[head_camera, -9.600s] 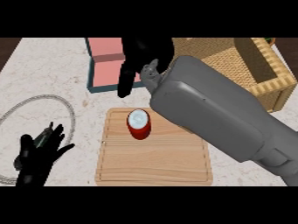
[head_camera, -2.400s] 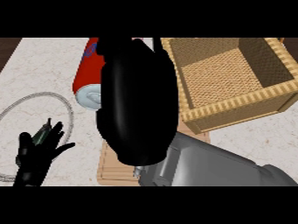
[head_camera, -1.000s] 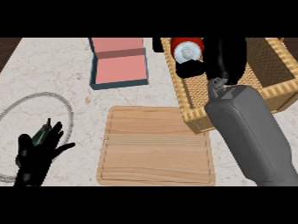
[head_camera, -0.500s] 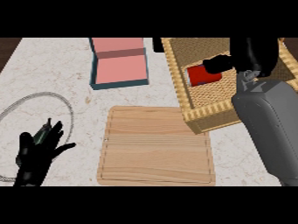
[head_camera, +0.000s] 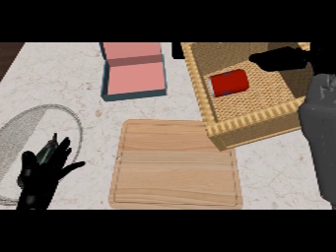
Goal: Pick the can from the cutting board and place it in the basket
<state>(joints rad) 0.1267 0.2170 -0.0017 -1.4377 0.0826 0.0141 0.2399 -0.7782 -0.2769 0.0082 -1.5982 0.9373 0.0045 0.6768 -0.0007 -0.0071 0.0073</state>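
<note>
Red can [head_camera: 229, 82] lies on its side on the woven floor of the wicker basket [head_camera: 237, 125]. Right hand [head_camera: 290, 58], black, hangs over the basket's far right part, fingers extended and released, apart from the can. Pale wooden cutting board [head_camera: 176, 165], rectangular with rounded corners, sits bare on speckled marble counter [head_camera: 65, 81]. Left hand [head_camera: 43, 174] rests open at lower left, beside a round wire-mesh ring [head_camera: 10, 132]. Pink box [head_camera: 133, 70] with teal sides sits beyond the board.

No readable text anywhere — no labels, numbers.
</note>
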